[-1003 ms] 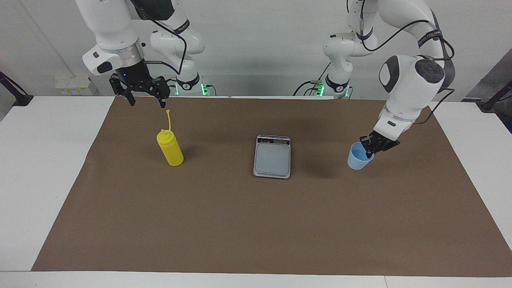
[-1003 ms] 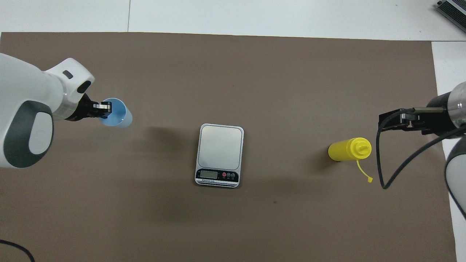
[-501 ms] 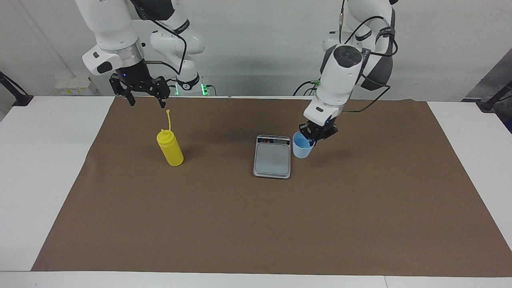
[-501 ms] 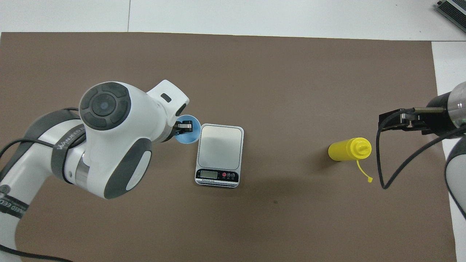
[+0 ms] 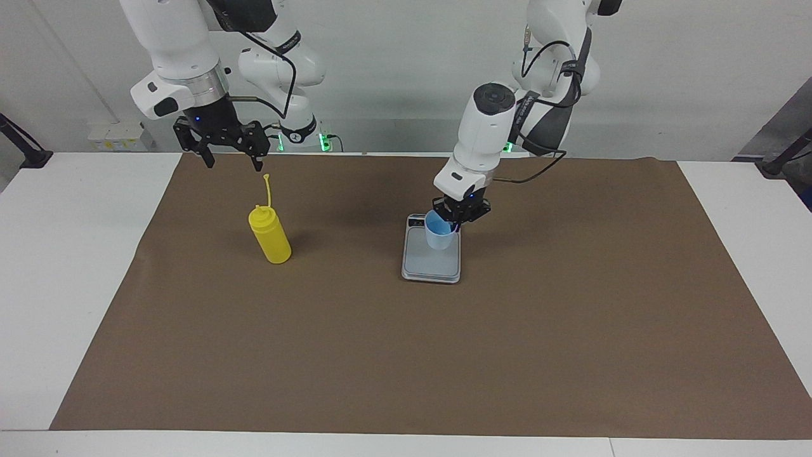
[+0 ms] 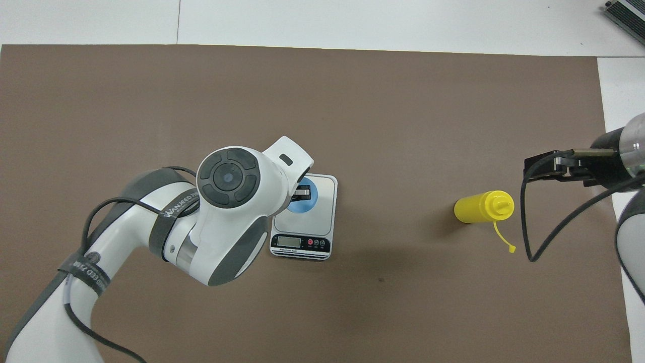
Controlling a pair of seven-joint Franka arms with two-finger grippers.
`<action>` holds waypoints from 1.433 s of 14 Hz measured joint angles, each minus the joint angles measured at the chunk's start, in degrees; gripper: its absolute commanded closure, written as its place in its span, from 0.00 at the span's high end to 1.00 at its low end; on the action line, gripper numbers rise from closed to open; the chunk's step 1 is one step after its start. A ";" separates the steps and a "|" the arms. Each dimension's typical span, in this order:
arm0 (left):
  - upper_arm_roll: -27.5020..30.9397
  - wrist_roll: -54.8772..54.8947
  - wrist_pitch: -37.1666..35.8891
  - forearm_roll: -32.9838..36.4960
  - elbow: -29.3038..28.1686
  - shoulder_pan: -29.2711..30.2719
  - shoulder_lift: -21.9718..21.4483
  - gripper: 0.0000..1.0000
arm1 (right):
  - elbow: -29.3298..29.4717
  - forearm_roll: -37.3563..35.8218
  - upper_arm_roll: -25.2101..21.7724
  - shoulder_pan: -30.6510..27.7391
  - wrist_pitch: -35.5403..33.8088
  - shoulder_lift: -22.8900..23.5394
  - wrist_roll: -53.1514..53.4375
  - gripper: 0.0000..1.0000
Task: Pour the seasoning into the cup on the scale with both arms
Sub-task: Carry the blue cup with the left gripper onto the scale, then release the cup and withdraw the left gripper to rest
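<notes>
right gripper hangs above the table at the right arm's end, fingers spread wide, holding nothing, waiting. seasoning bottle stands upright on the brown mat just below it, nozzle up, untouched. scale sits mid-mat, display strip toward the robots. left gripper is clamped on the rim of the blue cup, one finger inside. cup is over the scale platform; can't tell if it's resting on it.

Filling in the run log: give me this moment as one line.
left gripper: shut on cup, over scale | right gripper: open, waiting above bottle | pour: not begun
</notes>
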 measured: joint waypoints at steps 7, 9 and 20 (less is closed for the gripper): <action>0.06 -0.31 2.70 0.02 -2.22 -0.91 1.71 0.00 | 0.00 0.00 0.00 0.00 0.00 0.00 0.00 1.00; 0.08 -0.31 4.49 0.03 -2.96 -0.93 1.71 0.00 | 0.00 0.00 0.00 0.00 0.00 0.00 0.00 1.00; 1.88 2.57 -3.01 3.54 0.27 2.90 -1.86 1.00 | 0.00 0.00 0.00 0.00 0.00 0.00 0.00 1.00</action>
